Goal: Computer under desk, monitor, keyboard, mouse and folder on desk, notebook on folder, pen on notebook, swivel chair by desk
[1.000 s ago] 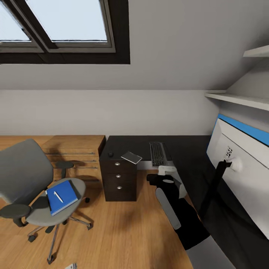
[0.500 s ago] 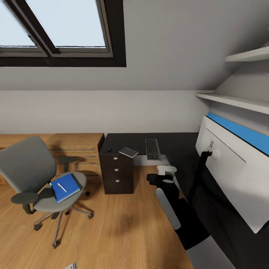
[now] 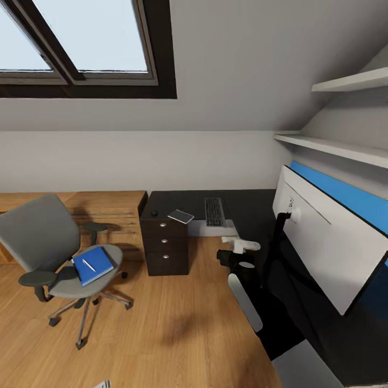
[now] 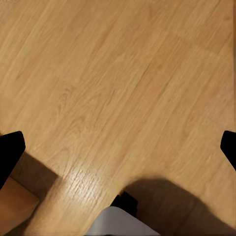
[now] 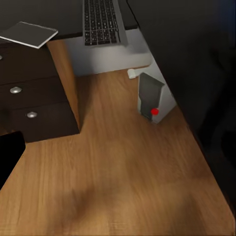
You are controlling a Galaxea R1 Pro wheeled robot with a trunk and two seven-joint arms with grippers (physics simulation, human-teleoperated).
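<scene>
Blue folder (image 3: 92,265) with pen (image 3: 89,265) on swivel chair (image 3: 51,249); notebook (image 3: 180,216), keyboard (image 3: 214,211) on desk (image 3: 248,207).

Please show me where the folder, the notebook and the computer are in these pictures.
folder (image 3: 92,265), head view, middle of its blue cover, on the chair seat.
notebook (image 3: 180,216), head view, centre of its grey top face.
computer (image 5: 153,96), right wrist view, its dark front panel above the red dot.

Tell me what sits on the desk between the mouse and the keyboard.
In the head view, the notebook lies on the desk between the mouse and the keyboard, over the drawer unit, one corner past the front edge.
</scene>
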